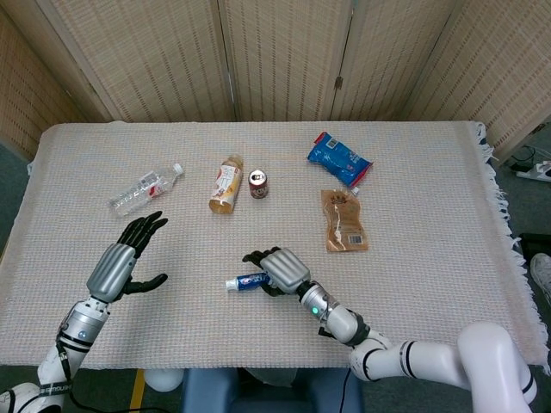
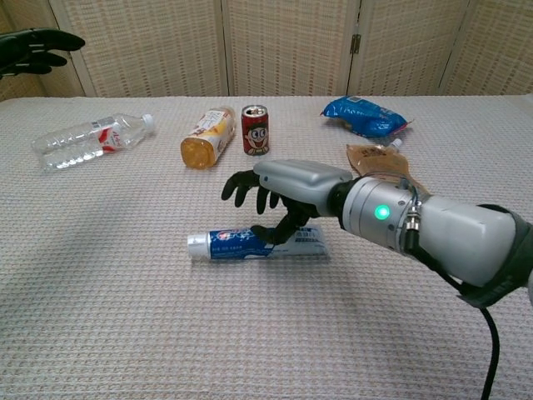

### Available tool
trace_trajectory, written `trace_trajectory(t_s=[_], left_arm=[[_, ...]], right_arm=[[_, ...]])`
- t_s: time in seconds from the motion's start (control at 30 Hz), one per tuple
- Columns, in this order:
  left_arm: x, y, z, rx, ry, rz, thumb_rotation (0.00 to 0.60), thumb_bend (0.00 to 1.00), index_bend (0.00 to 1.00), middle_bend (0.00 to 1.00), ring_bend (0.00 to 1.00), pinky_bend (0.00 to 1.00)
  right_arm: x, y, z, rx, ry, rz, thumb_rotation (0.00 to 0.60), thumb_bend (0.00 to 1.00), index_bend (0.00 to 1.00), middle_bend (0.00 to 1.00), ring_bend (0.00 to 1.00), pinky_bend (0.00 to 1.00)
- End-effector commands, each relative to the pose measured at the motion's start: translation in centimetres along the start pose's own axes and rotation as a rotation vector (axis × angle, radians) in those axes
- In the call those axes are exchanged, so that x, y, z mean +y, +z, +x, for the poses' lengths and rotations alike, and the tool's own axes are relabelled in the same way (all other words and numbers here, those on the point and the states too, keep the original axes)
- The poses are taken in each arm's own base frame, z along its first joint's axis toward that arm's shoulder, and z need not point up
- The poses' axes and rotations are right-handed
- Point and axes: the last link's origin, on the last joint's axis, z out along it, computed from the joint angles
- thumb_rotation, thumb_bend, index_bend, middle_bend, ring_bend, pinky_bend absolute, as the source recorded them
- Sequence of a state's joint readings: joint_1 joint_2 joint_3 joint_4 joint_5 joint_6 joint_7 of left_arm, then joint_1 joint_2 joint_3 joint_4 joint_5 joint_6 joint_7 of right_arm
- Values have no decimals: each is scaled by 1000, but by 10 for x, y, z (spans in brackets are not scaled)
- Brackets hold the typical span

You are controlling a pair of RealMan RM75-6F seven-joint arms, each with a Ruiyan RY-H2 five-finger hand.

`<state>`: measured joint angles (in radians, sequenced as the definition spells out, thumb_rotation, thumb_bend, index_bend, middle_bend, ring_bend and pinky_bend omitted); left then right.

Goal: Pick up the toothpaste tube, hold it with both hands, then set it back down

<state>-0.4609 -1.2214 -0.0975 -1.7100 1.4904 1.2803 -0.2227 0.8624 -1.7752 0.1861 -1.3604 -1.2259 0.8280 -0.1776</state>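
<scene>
Toothpaste tube (image 2: pixel 254 242) is lying flat on the tablecloth (image 2: pixel 125 333), right under my right hand (image 2: pixel 283 187), with its white cap pointing away from my arm. My right hand is hovering over it with its fingers spread apart; one fingertip is touching the blue tube, and I am not gripping it. I cannot read the writing on it. My left hand (image 1: pixel 125 262) is moving away to the side, open and holding nothing. Beyond my right hand are sitting a red can (image 2: pixel 254 129) with a cartoon face, a yellow drink bottle (image 2: pixel 206 137), a clear water bottle (image 2: pixel 87 140), a blue bag (image 2: pixel 365 117) and a brown pouch (image 2: pixel 379 160).
</scene>
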Motion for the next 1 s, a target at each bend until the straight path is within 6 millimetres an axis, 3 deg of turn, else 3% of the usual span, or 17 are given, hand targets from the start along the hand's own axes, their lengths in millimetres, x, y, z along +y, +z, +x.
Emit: trace_trajectory(t_s=[0.03, 0.17, 0.2, 0.23, 0.33, 0.4, 0.53, 0.63, 1.0], left_arm=[[-10, -4, 5, -9, 22, 33, 40, 146, 5, 36, 0, 0], [-29, -10, 20, -15, 64, 111, 40, 146, 58, 49, 19, 0], [-35, -12, 24, 6, 77, 135, 68, 146, 68, 63, 38, 0], [-40, -14, 27, 19, 89, 159, 144, 147, 71, 73, 51, 0], [-53, -22, 36, 56, 118, 215, 508, 147, 81, 91, 73, 0], [-62, -28, 42, 79, 164, 241, 600, 146, 97, 112, 91, 0], [-80, -43, 50, 111, 276, 297, 600, 147, 105, 128, 102, 0], [-91, -57, 52, 122, 346, 354, 600, 150, 106, 132, 106, 0], [-88, -110, 43, 144, 389, 403, 600, 151, 105, 132, 106, 0]], right_arm=[[5, -20, 21, 68, -14, 8, 600, 737, 217, 253, 324, 285], [24, -58, 49, 179, -111, -13, 600, 737, 226, 292, 362, 312], [31, -73, 57, 216, -121, -27, 600, 737, 239, 308, 373, 328], [35, -84, 64, 241, -123, -41, 600, 737, 258, 323, 382, 341], [53, -125, 81, 274, -154, -111, 600, 737, 280, 321, 374, 326], [66, -154, 92, 258, -202, -188, 600, 737, 253, 267, 320, 249], [87, -203, 106, 261, -250, -356, 600, 633, 92, 103, 174, 62], [100, -236, 109, 291, -233, -444, 600, 599, 15, 33, 112, 17], [128, -327, 80, 414, -183, -617, 600, 596, 0, 0, 66, 0]])
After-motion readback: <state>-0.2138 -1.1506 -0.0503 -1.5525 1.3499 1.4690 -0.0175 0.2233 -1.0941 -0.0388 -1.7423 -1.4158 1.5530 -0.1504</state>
